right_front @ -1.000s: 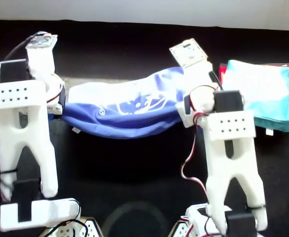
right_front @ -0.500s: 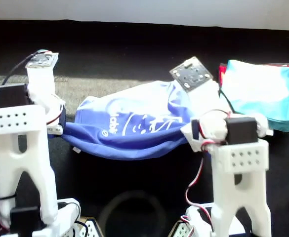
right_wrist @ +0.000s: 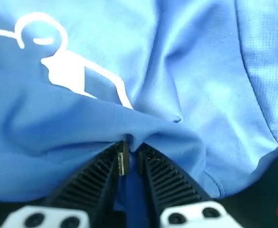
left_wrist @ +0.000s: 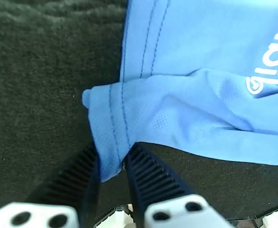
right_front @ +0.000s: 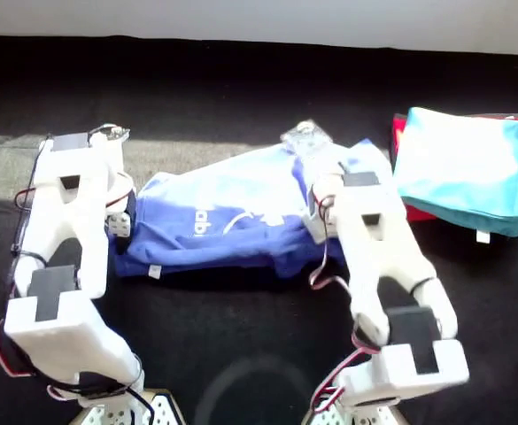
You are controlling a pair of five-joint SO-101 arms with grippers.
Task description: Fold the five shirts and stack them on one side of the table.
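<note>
Black, fuzzy table cloth (right_front: 241, 345), with a pale sunlit band at far left.

Blue shirt (right_front: 232, 221) lies mid-table between the two arms. It is bunched and creased into a long, slightly sagging band. Fabric is a thin, fine-mesh knit with double-stitched hems and white print on the chest.

Left gripper (left_wrist: 112, 156): ribbed black fingers pinch a folded hem corner at the shirt's left end, just above the cloth.

Right gripper (right_wrist: 130, 149): ribbed fingers pressed onto a raised ridge of fabric just below the white figure print, at the shirt's right end.

Both white arms sit low, stretched forward over the table, wrists tipped down.

Folded stack at the right edge, apart from the blue shirt: teal shirt (right_front: 462, 168) on top, red shirt (right_front: 416, 212) beneath, edges squared.
</note>
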